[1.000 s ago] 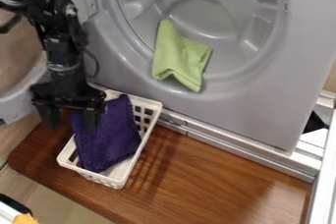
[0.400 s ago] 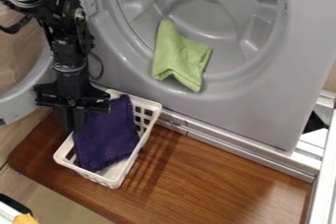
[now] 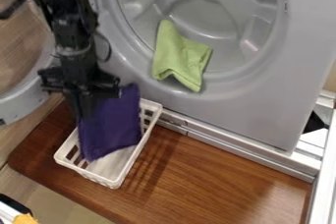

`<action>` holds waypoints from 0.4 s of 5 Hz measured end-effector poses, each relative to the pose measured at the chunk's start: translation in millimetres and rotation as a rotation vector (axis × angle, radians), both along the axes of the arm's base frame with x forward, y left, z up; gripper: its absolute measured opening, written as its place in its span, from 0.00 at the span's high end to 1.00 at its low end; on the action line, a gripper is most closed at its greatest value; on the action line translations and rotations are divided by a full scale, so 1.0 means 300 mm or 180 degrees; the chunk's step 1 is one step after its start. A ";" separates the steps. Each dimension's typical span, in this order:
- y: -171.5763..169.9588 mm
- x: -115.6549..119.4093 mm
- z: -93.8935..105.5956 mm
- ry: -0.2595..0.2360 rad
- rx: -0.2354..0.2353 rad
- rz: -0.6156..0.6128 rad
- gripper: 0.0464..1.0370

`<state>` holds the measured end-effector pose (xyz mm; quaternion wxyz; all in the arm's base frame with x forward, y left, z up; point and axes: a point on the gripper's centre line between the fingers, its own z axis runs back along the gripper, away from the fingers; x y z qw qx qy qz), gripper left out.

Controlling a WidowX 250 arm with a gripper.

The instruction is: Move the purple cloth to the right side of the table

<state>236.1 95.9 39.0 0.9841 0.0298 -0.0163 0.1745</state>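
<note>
My gripper (image 3: 82, 114) hangs at the left, jaws narrow and pinching the purple cloth (image 3: 111, 127) by its upper left part. The cloth hangs over the white basket (image 3: 99, 180), its lower edge above the basket's bottom. To my right, past the basket's long side, the brown wooden tabletop (image 3: 216, 181) gives me room, bounded at the back by a metal strip (image 3: 233, 147). Behind stands a grey washing machine (image 3: 263, 105), a green cloth (image 3: 177, 58) draped over its round opening's lip.
</note>
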 end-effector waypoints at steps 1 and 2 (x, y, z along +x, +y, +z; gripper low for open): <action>-0.060 -0.015 0.075 -0.0035 -0.0209 -0.0037 0.97; -0.160 -0.016 0.162 -0.0149 -0.0409 -0.0140 0.97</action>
